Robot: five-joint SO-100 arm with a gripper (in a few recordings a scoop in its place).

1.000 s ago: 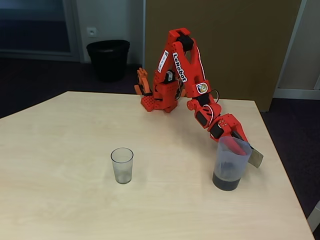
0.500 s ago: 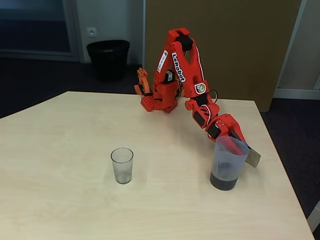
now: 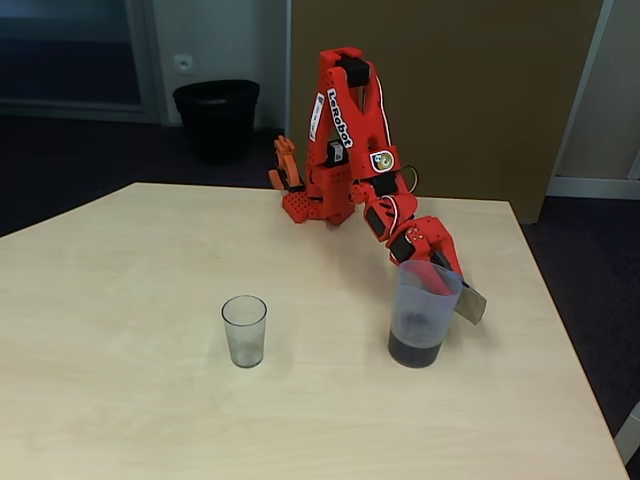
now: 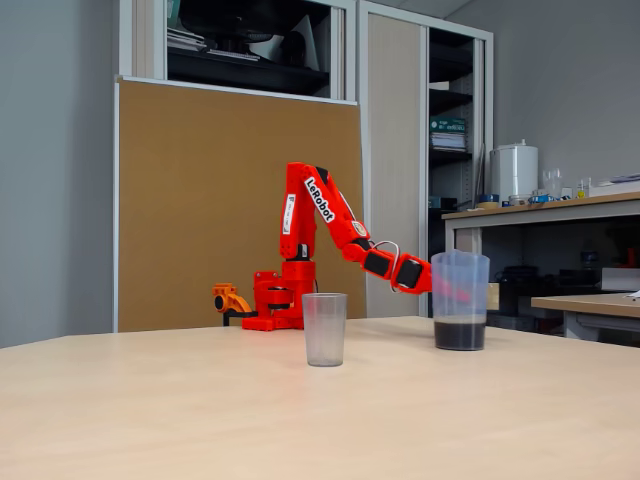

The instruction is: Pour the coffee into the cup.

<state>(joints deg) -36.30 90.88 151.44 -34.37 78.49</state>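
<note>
On pale table [image 3: 120, 300], gripper [image 3: 440, 275] clamps jug [image 3: 422, 315] of coffee [image 3: 412, 350], well apart from cup [image 3: 244, 330].

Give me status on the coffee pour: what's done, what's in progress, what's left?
Done: the gripper is at the jug, apparently clamped on its handle, though the grip itself is hard to see. In hand: the jug sits upright to the right of the cup in both fixed views, with the coffee low in the jug. Left: reaching the cup, which looks empty, and tipping the jug.

hand [image 3: 447, 282] grips jug [image 3: 424, 312] of coffee [image 3: 412, 351], well right of cup [image 3: 244, 331].
</note>
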